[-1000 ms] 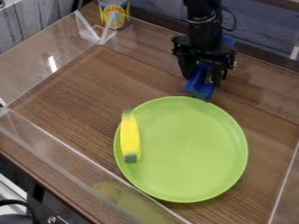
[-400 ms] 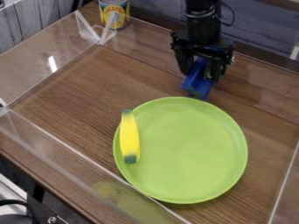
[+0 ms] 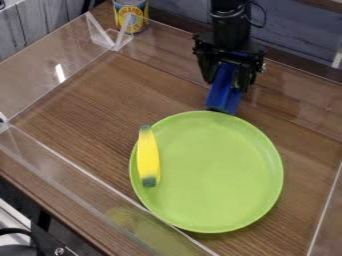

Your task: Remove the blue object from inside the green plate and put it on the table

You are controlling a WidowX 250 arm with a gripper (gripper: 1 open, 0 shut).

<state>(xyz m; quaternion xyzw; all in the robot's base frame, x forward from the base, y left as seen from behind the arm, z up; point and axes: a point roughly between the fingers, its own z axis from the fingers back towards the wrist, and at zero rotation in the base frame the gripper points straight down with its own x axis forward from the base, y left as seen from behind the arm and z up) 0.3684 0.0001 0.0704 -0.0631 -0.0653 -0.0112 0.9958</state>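
The blue object [image 3: 222,97] lies on the brown table [image 3: 120,95] just beyond the far rim of the green plate [image 3: 227,185], angled away from it. My gripper [image 3: 230,72] points straight down over the block's far end. Its black fingers [image 3: 207,70] stand apart on either side of the block, open, with small gaps to the block. The block's near end rests on the wood, outside the plate.
A yellow banana [image 3: 150,158] lies on the plate's left part, against the rim. A yellow can [image 3: 130,14] stands at the back left corner. Clear acrylic walls [image 3: 54,70] ring the table.
The fingers have spread off the blue block, and more of the block shows below them. The block stays on the table beside the plate; the banana and plate have not moved.
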